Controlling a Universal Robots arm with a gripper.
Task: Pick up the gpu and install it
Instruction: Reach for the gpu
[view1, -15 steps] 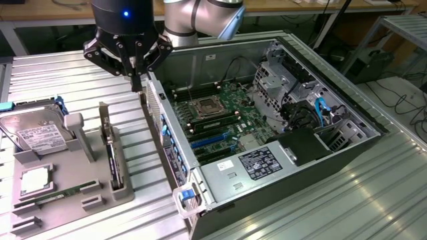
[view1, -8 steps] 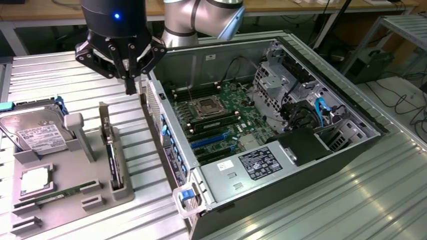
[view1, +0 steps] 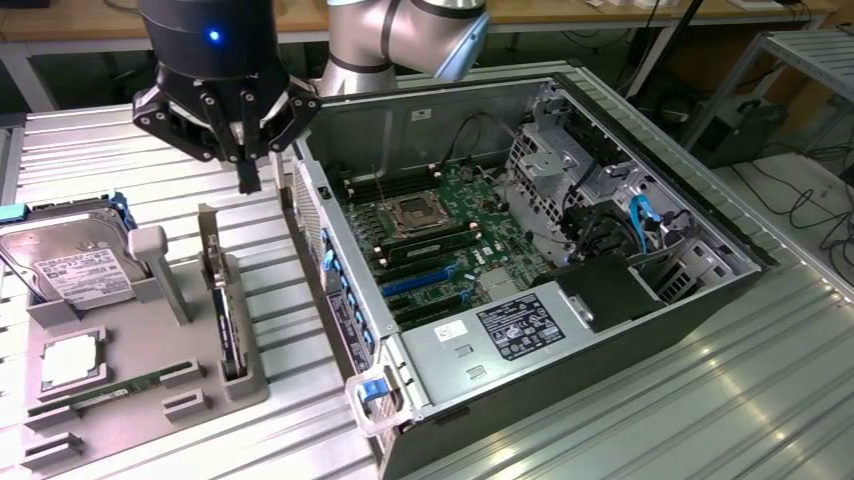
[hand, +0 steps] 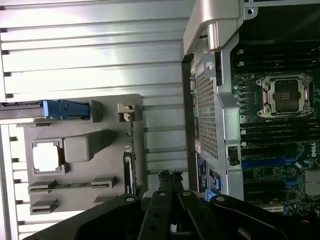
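The gpu (view1: 222, 305) stands on its long edge in a slot of the grey holder (view1: 154, 330), its pale bracket (view1: 207, 225) at the far end. From the wrist view the gpu (hand: 129, 160) appears edge-on as a thin dark strip. My gripper (view1: 248, 183) hangs above the table just past the bracket end, between the holder and the open computer case (view1: 534, 260). Its fingers are shut together with nothing between them. In the wrist view the gripper (hand: 170, 177) points down beside the case wall.
The holder also carries a silver hard drive (view1: 74, 265) in a blue caddy (hand: 65, 109), a processor chip (view1: 67, 360) and a narrow green memory stick (view1: 114, 392). Inside the case lie the motherboard (view1: 441, 240), with blue slots (view1: 420, 280), and a power supply (view1: 514, 325).
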